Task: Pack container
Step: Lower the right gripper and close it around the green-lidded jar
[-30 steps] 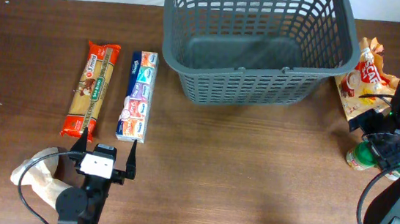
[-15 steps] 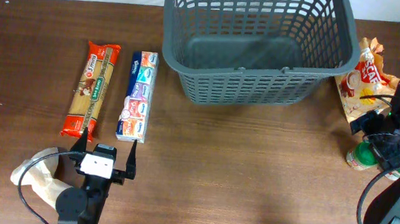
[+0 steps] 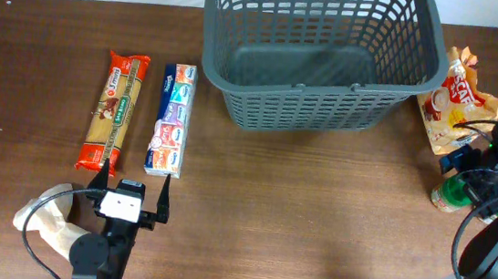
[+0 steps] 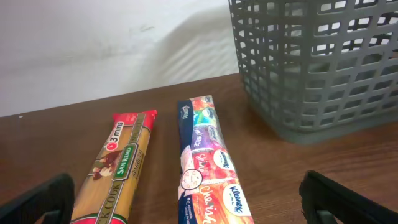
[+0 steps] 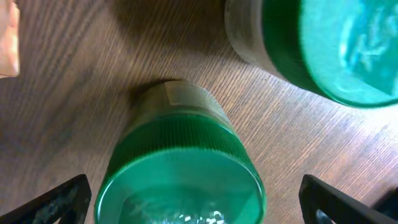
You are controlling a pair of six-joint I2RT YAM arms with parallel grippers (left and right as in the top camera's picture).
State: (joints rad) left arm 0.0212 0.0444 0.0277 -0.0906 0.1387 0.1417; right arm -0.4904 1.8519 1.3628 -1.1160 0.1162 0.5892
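The container (image 3: 325, 106) is a dark grey slotted basket at the back centre, also seen in the left wrist view (image 4: 317, 68). A pasta pack (image 3: 114, 110) and a tissue pack (image 3: 171, 119) lie side by side at the left. My left gripper (image 3: 132, 179) stands open just short of their near ends, holding nothing; its wrist view shows the pasta pack (image 4: 118, 171) and tissue pack (image 4: 208, 168) ahead. My right gripper (image 3: 482, 176) is open at the right edge, directly over a green-lidded jar (image 5: 180, 180), its jaws apart on either side of the lid.
A second green-lidded jar (image 5: 323, 43) stands close beside the first. A red and orange snack bag (image 3: 454, 100) lies right of the basket. A pale crumpled object (image 3: 45, 216) sits at the front left beside the left arm's base.
The right arm has shifted slightly to the right over the jar. The left arm and the groceries have not moved.
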